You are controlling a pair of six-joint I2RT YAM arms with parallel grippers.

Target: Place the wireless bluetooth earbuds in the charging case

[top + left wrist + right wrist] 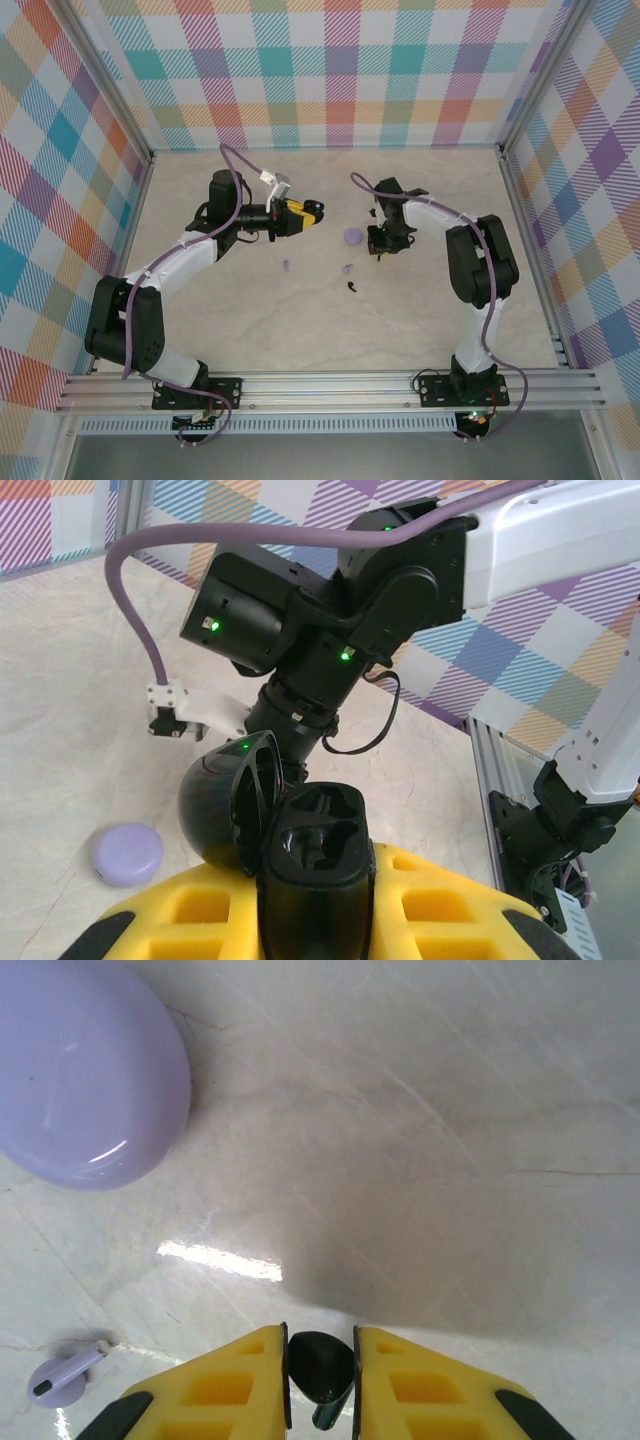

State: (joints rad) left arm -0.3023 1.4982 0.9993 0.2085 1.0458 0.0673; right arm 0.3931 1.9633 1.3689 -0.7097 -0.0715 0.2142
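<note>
**Q:** Which containers appear, and what do they hold?

**A:** The black charging case stands clamped between the jaws of the left gripper. Its lid is swung open to the left, and both moulded wells are empty. The lilac case lies on the table with its lid down, so its contents are hidden.

**Q:** Where are the earbuds?

**A:** The jaws of the right gripper are closed on one black earbud, held above the table surface. In the top view a loose black earbud lies mid-table. A lilac earbud sits just beyond it, toward the far edge. A second lilac earbud lies apart from both, toward the left edge.

**Q:** What does each view add?

**A:**
- **Top view:** It gives the layout. The left gripper and right gripper face each other over the table's middle. The lilac case sits between them, just beside the right one. The held earbud and the case wells are too small to read there.
- **Left wrist view:** It shows the open wells, with the right arm looming behind the lid.
- **Right wrist view:** It shows the pinched earbud, the lilac case at upper left, and one lilac earbud at lower left. Which of the two that is cannot be told.
</note>
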